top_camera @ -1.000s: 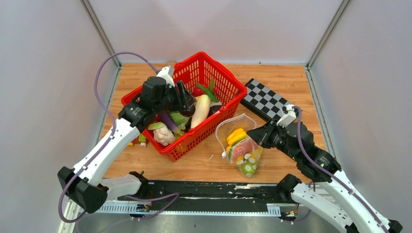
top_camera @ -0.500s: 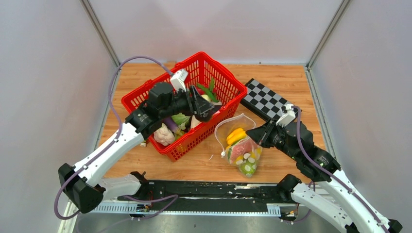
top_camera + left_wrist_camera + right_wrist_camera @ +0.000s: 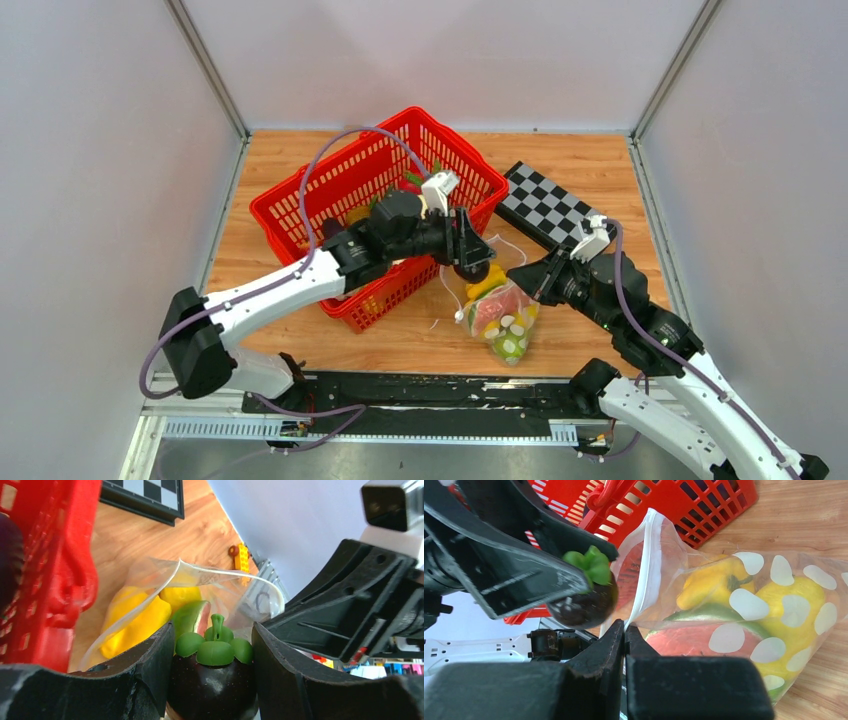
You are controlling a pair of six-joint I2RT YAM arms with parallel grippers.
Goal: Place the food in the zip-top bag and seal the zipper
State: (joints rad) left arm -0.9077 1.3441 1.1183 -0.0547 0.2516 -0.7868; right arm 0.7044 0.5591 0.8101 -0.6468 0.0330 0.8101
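Mangosteen [image 3: 584, 605] clamped in left gripper [image 3: 212, 645]; right gripper [image 3: 624, 630] pinches zip-top bag [image 3: 744, 605] rim. Centre over mouth just beyond fingertips, then release.

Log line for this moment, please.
left gripper: holding toy mangosteen at zip-top bag mouth | right gripper: pinching bag rim, mouth open | zipper: unsealed

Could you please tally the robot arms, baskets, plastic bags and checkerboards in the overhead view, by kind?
Robot arms: 2, left arm and right arm
Red basket: 1
Zip-top bag: 1
Checkerboard: 1
Total: 5
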